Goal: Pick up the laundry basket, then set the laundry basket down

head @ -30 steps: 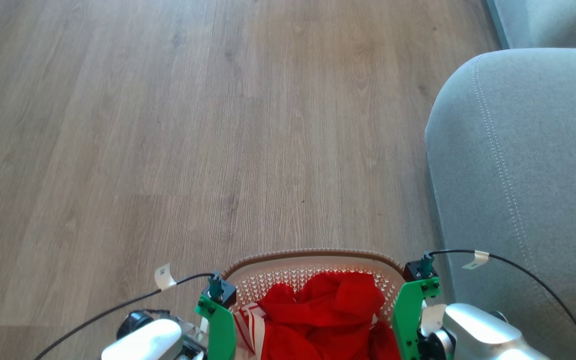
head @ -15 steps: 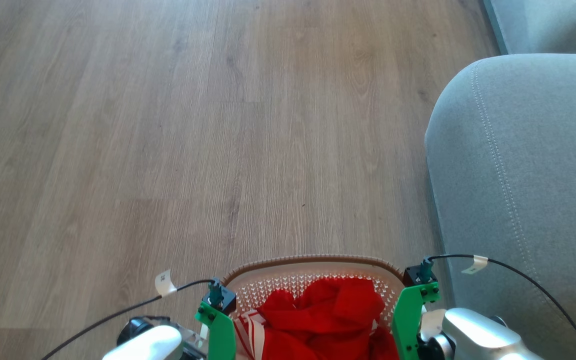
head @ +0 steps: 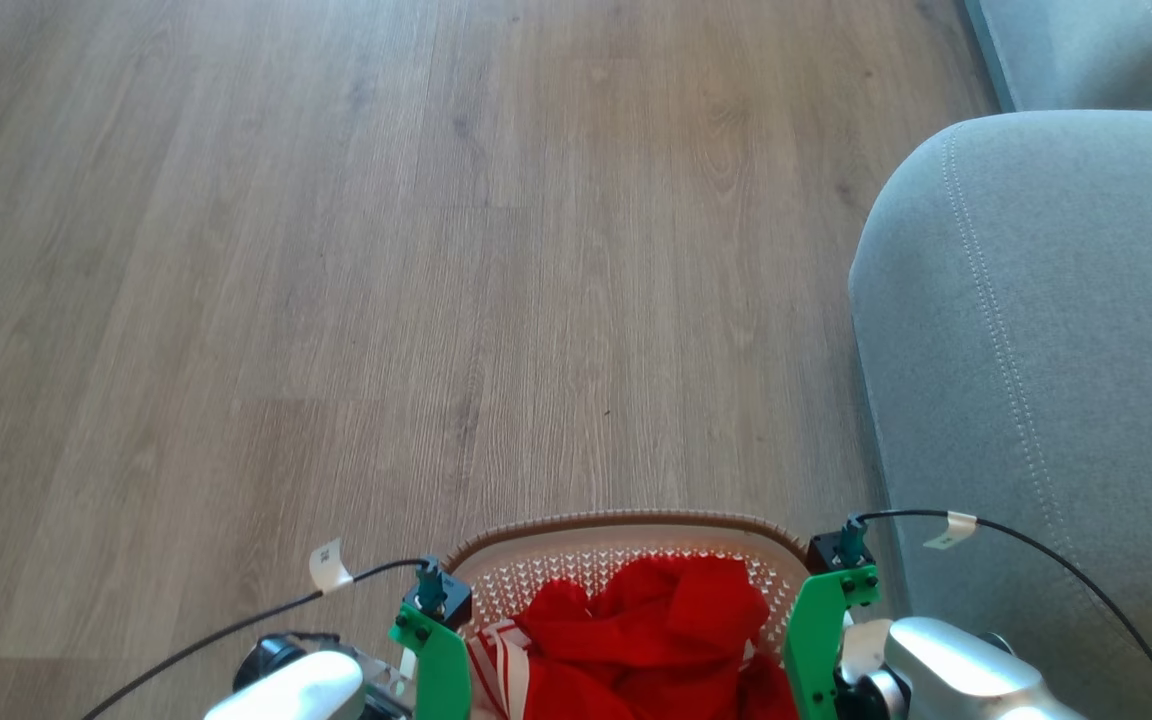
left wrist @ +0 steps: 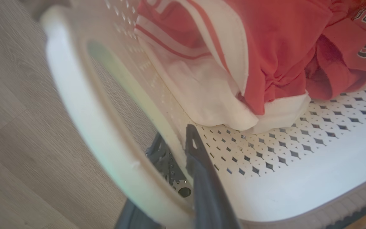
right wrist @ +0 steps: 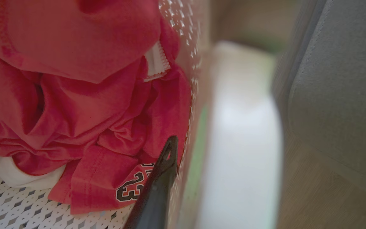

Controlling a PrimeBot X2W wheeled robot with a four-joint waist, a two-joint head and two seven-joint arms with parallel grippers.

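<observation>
Clamping the left wall of the laundry basket (left wrist: pixel 297 178) with the left gripper (left wrist: pixel 174 149): jaws almost closed, one dark finger (left wrist: pixel 199 171) flat on the perforated inner face, the other glimpsed through the holes on the outside, wall pinched between. Reaching along the right wall with the right gripper (right wrist: pixel 172 152): one dark finger (right wrist: pixel 157 190) laid against the inner face beside a red garment (right wrist: pixel 75 95) printed with dark numerals, second finger hidden behind the blurred wall, so cannot tell how far open or whether gripping. Sitting at the near edge of the head view, centred between a green bracket (head: pixel 441 660) on the left and another on the right, a pale forearm outside each; lifted or resting on the floor (head: pixel 336 250), cannot tell. Carrying the crumpled red garment heaped over a white piece (left wrist: pixel 202 95) with red stripes toward the left, bare diamond-holed bottom showing nearer the wrist cameras. Curving across the far end, a brown ribbed rim (head: pixel 626 521). Crowding in just right of the basket, a grey sofa arm (head: pixel 1036 350) with pale stitching, touching or not unclear. Spreading beyond and to the left, wood-look planks, with more grey upholstery (head: pixel 1086 50) at the far right corner
</observation>
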